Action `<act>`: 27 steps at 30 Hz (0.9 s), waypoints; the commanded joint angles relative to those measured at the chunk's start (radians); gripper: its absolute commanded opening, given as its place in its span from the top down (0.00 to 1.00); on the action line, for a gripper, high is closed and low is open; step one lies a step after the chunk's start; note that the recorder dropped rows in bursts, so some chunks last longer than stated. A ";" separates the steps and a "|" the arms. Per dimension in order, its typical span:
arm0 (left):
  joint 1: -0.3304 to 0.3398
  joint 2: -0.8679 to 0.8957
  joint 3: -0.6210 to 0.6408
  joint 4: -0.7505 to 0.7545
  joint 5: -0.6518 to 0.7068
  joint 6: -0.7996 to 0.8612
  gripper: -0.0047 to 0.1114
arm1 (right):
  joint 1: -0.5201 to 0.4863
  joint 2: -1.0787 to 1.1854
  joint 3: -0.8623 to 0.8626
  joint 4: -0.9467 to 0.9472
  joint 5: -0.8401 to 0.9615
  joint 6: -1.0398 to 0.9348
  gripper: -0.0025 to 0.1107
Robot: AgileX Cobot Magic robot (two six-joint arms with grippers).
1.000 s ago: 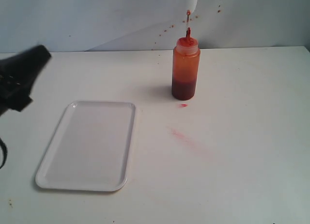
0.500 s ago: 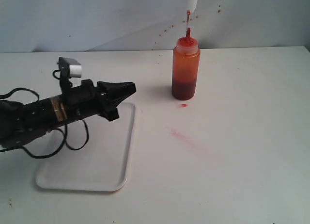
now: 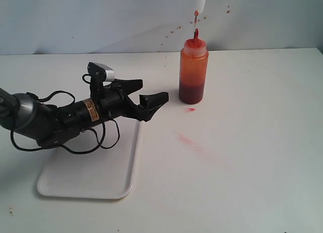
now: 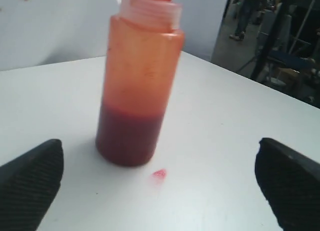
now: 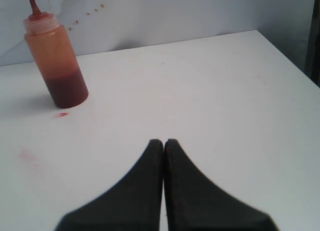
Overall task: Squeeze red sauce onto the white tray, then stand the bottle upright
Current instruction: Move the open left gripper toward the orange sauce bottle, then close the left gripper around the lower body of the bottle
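Our right end effector (image 5: 164,146) is pressed shut and empty. The tray (image 3: 86,185) lies flat on the tabletop (image 3: 252,152), and the left arm reaches over its far part. The left end effector (image 3: 151,90) gapes wide and holds nothing, pointing at the bottle (image 3: 193,74) from near by. A pink smear (image 3: 189,140) comes next, then a red drop (image 3: 191,109) just before the upright bottle.
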 commanded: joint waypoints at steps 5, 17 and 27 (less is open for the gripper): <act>-0.004 0.017 -0.005 -0.065 -0.059 0.002 0.06 | 0.004 -0.005 0.004 -0.007 -0.004 -0.005 0.98; -0.077 0.110 -0.303 0.179 0.307 0.000 0.06 | 0.004 -0.005 0.004 -0.007 -0.004 -0.005 0.98; -0.109 0.269 -0.494 0.162 0.311 -0.031 0.06 | 0.004 -0.005 0.004 -0.007 -0.004 -0.005 0.98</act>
